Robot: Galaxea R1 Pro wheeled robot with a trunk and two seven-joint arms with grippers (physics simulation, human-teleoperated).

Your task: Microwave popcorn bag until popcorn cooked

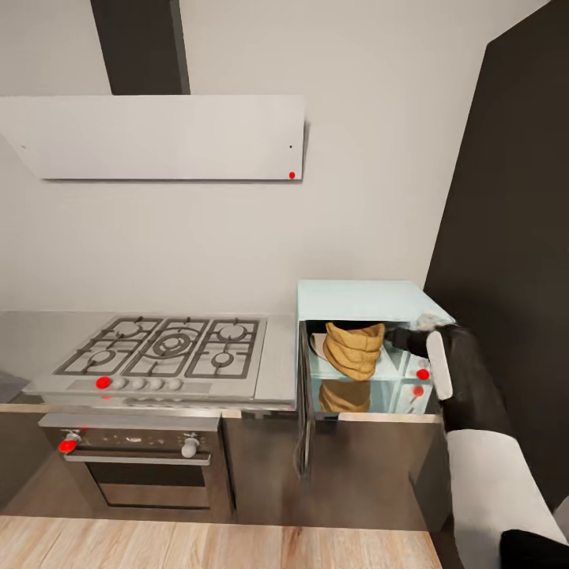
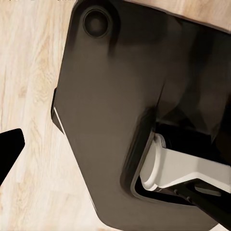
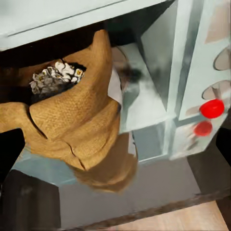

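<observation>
The popcorn bag [image 1: 354, 348] sits inside the open microwave [image 1: 359, 300] on the worktop [image 1: 32, 336], white kernels showing at its mouth; I keep my right hand [image 1: 423, 340] at the control panel — its grasp I cannot tell.

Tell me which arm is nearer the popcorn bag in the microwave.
Right. The right arm reaches up beside the microwave, close to the popcorn bag inside. The left wrist camera looks down at the robot's base and wood floor, away from the bag.

Grey countertop [image 1: 32, 336] w/ gas hob [image 1: 162, 352] & mint microwave [image 1: 359, 300].
</observation>
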